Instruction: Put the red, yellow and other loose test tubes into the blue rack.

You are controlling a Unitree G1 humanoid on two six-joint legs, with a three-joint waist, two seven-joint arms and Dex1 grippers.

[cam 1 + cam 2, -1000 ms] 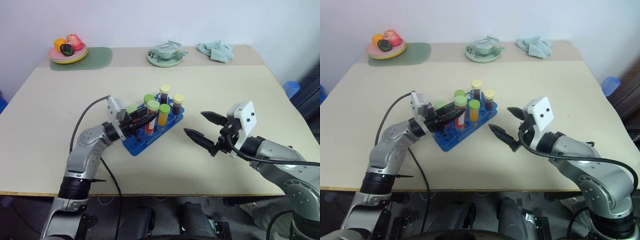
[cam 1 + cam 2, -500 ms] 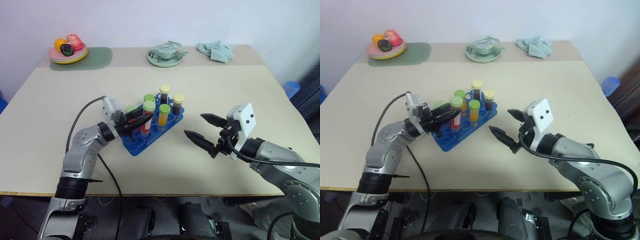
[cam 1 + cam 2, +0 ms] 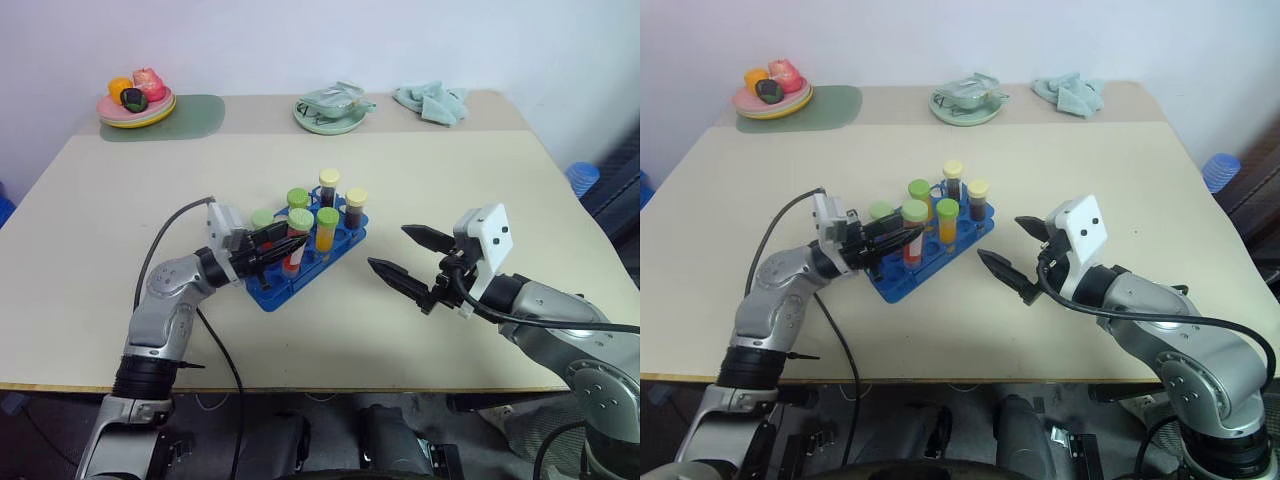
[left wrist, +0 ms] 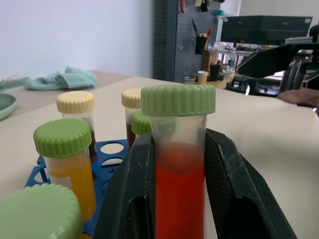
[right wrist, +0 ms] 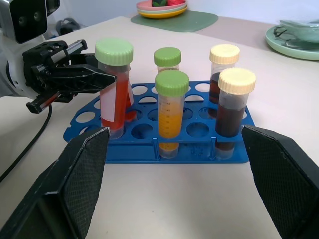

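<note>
Red tube, pale green cap, upright in blue rack.

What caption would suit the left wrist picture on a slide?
Left gripper shut on the red test tube, among capped tubes standing in the blue rack.

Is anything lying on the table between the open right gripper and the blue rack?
No. In the left eye view, the stretch between the right gripper and the blue rack is bare table; the right wrist view agrees.
</note>
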